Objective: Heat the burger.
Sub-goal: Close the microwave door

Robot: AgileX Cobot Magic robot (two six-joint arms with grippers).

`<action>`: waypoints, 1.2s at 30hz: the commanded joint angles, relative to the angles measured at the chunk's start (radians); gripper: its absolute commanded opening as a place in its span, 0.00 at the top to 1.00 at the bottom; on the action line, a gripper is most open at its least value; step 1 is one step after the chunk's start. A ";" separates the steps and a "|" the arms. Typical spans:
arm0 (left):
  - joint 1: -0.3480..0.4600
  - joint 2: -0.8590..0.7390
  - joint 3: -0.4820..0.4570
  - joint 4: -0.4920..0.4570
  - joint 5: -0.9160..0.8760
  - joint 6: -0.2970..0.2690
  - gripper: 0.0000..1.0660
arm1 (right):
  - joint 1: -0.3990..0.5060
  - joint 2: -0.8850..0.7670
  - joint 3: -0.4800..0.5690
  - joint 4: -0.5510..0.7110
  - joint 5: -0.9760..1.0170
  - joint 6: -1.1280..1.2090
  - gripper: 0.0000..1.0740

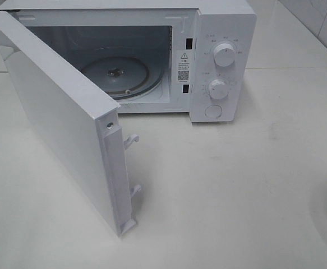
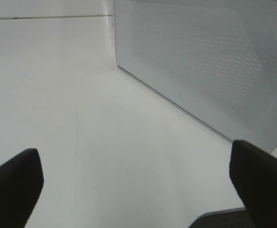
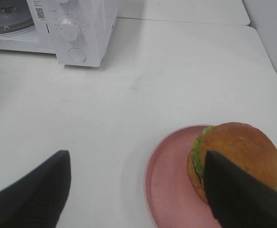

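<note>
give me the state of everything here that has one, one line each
microwave door: swung wide open
turntable: in place, bare
burger: assembled, sitting on the pink plate, outside the microwave
left gripper: open, empty
right gripper: open, empty, beside the burger

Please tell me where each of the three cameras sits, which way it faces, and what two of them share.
Exterior high: above, looking down at the open microwave; no arm shows.
Left wrist: behind open fingers, facing the door.
Right wrist: behind open fingers, facing the burger on its plate.
Shared: exterior and right wrist show the microwave's dials.
</note>
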 commanded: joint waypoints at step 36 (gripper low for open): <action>0.001 -0.005 0.000 -0.082 -0.024 -0.004 0.06 | -0.007 -0.030 0.003 0.004 -0.007 -0.010 0.30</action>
